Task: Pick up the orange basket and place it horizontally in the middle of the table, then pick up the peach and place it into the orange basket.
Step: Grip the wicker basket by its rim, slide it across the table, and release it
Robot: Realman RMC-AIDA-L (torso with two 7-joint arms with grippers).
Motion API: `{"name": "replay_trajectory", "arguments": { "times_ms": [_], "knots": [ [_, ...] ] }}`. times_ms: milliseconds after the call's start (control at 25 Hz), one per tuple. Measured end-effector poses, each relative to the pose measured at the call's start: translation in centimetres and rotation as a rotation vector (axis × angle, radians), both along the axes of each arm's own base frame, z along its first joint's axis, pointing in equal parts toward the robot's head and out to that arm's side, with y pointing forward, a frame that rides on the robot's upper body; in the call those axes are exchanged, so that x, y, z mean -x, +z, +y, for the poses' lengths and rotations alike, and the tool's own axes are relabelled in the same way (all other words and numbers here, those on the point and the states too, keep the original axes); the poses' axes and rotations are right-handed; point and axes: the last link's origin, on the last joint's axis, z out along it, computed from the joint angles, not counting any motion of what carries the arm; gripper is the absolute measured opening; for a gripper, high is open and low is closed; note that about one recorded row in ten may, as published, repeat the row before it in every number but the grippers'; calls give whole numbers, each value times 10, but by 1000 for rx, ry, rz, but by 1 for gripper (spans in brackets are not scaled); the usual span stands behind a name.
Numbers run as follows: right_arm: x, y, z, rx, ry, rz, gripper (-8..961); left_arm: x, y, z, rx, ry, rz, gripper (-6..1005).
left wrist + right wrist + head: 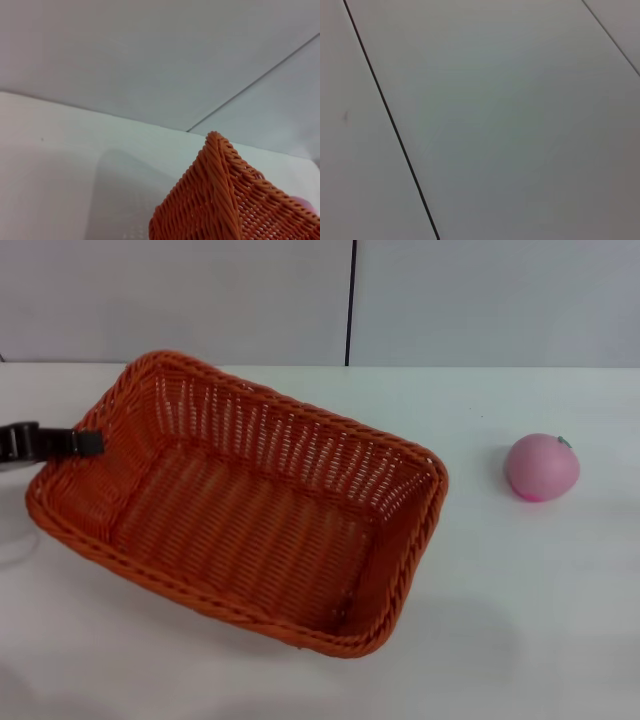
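Observation:
The orange basket lies slanted on the white table, left of centre, its long side running from far left to near right. My left gripper reaches in from the left edge, and its black finger crosses the basket's left rim, shut on it. A corner of the basket fills the near part of the left wrist view. The pink peach sits alone on the table at the right, well apart from the basket. My right gripper shows in no view.
A grey wall with a dark vertical seam stands behind the table's far edge. Only wall panels and seams appear in the right wrist view. Bare tabletop lies between the basket and the peach and along the front.

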Motion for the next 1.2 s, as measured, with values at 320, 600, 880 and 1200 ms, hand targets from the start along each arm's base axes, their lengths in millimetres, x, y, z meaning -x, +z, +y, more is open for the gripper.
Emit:
{"name": "replay_trajectory", "arguments": {
  "times_ms": [320, 600, 880, 1200],
  "knots": [
    [1, -1, 7, 8, 2, 2, 824, 10, -17, -13, 12, 42, -108, 179],
    [1, -1, 10, 16, -3, 5, 824, 14, -25, -17, -12, 70, -149, 180],
    [0, 0, 10, 18, -10, 0, 825, 22, -25, -24, -44, 108, -162, 180],
    [-3, 1, 15, 31, -27, -5, 825, 36, -23, -46, -82, 164, -224, 180]
  ]
}}
